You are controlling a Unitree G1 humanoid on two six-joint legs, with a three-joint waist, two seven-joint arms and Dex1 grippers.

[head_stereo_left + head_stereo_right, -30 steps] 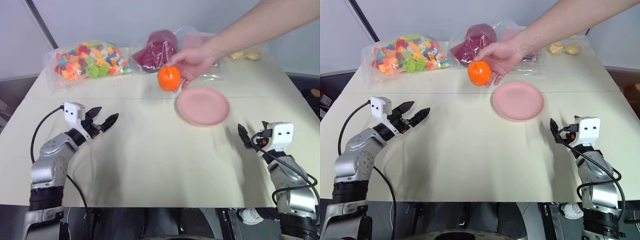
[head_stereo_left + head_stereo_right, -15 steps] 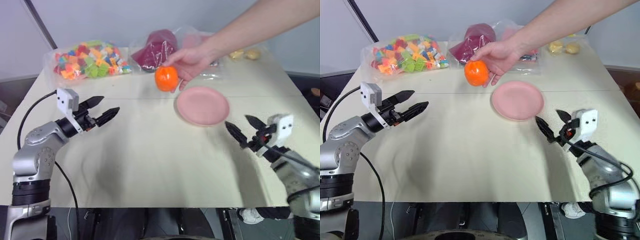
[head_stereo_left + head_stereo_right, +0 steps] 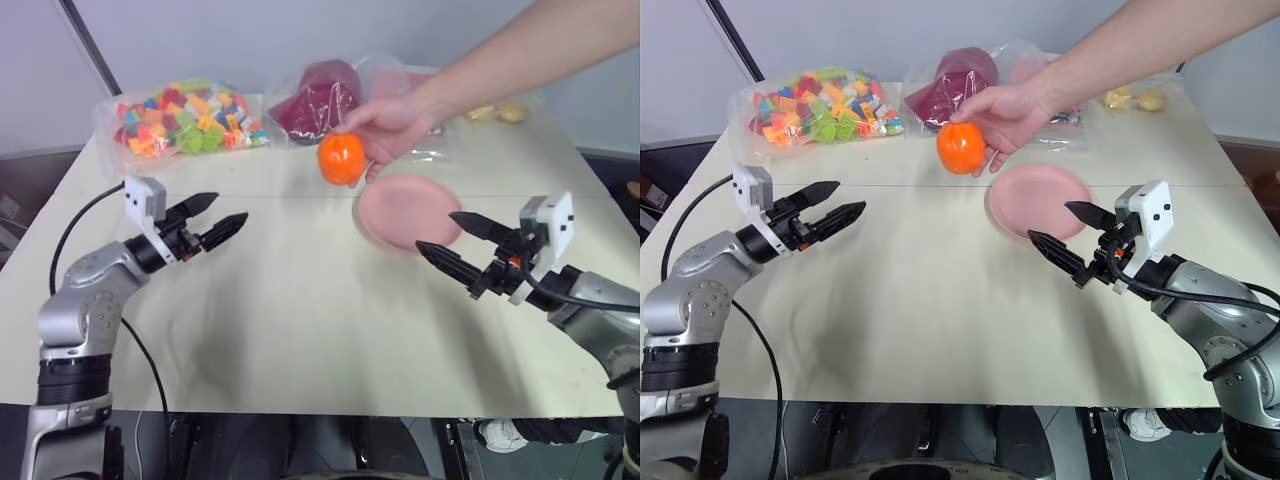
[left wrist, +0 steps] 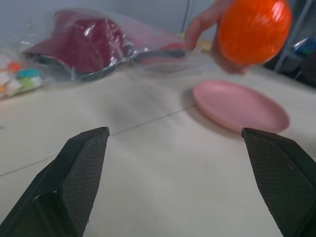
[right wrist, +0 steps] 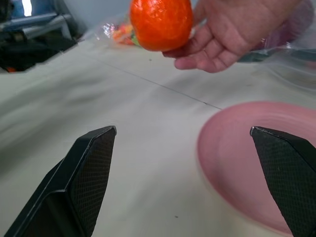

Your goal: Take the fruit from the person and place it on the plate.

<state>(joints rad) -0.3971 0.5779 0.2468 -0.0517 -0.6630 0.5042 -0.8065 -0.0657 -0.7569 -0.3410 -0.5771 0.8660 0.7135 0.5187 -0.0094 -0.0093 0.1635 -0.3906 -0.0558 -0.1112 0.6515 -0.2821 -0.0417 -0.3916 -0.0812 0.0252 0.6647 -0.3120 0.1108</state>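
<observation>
A person's hand reaches in from the far right and holds the orange fruit above the table, just left of the pink plate. My right gripper hovers open over the plate's near edge, its fingers pointing left toward the fruit, still a short way from it. My left gripper is open over the table on the left, pointing right at the fruit from about as far off. The fruit and the hand show high in the right wrist view, the plate below them.
At the table's far edge lie a bag of coloured bricks, a dark red packet in clear plastic and a bag with pale yellow lumps. The person's forearm crosses above the back right.
My right gripper has risen and swung left, from the table's right edge to above the plate's near rim. My left gripper lifted a little. The fruit stays about where it was.
</observation>
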